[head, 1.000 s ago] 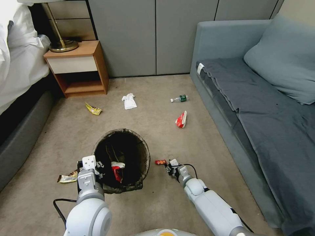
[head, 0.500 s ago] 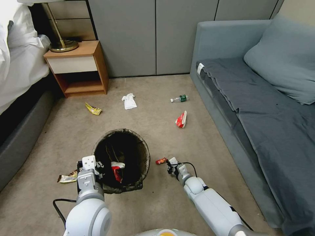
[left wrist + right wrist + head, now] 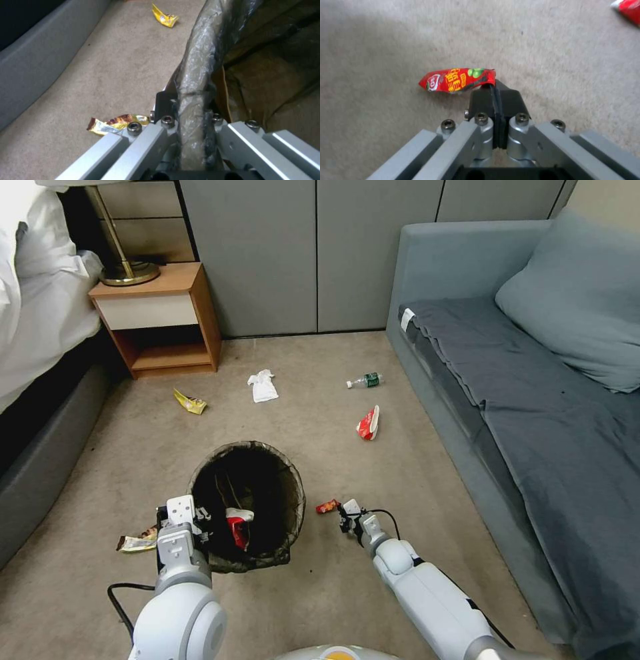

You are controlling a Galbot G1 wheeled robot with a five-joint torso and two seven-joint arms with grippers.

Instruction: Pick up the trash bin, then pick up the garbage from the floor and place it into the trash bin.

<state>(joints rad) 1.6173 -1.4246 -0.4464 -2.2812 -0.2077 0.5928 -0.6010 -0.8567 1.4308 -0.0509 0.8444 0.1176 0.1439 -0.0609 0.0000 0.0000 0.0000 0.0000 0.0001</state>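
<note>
Closest in, both arms reach forward and down over the beige carpet. The left gripper is clamped on the near-left rim of the trash bin, its fingers pinching the bag-wrapped edge from outside and inside. The bin tilts slightly toward the robot, its dark liner folded over the rim, and a red-and-white wrapper lies inside near the grip.

On the right, the right arm stretches low, and the right gripper has its black pads pressed together on the corner of a small red snack wrapper. That wrapper sticks out sideways from the fingertips, just beside the bin's right wall, a shade short of the rim. From the wrist view I can't tell whether it rests on the carpet or hangs just clear of it.

Just left of the bin, by the left wrist, a gold-brown wrapper lies flat on the floor. Farther out, a red-and-white packet sits in open carpet, then a yellow wrapper, a crumpled white tissue and a clear bottle with a green label, all well apart. A grey sofa lines the right side, a wooden nightstand stands at the far left beside the bed.
</note>
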